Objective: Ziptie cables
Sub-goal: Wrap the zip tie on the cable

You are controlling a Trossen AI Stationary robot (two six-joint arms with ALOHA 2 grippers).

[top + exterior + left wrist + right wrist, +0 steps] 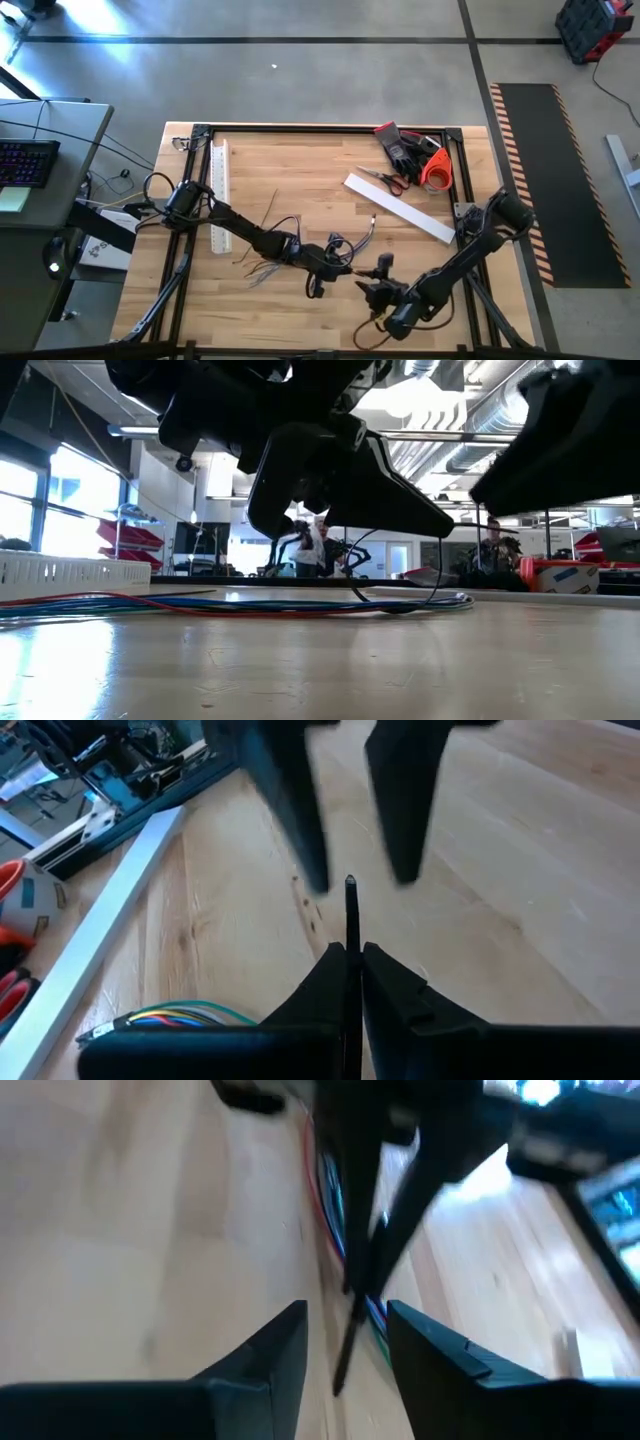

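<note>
While the left gripper [352,955] pinches one ziptie [351,910] upright between its pressed-together fingers, the strip's tip points toward the right gripper [346,1330], whose fingers stand spread around the same dark strip. Both meet over the table [300,310] near its front middle. The cables [230,603] lie flat, their long axis running across the table, just beside the grippers. More zipties [262,215] rest near the white slotted duct [218,190].

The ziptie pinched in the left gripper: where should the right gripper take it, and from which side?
Grip the free tip of the ziptie that sticks out past the left gripper. It is thin and stiff, so the right gripper, fingers open, should come in facing the left gripper and close across the strip's thin sides.
</note>
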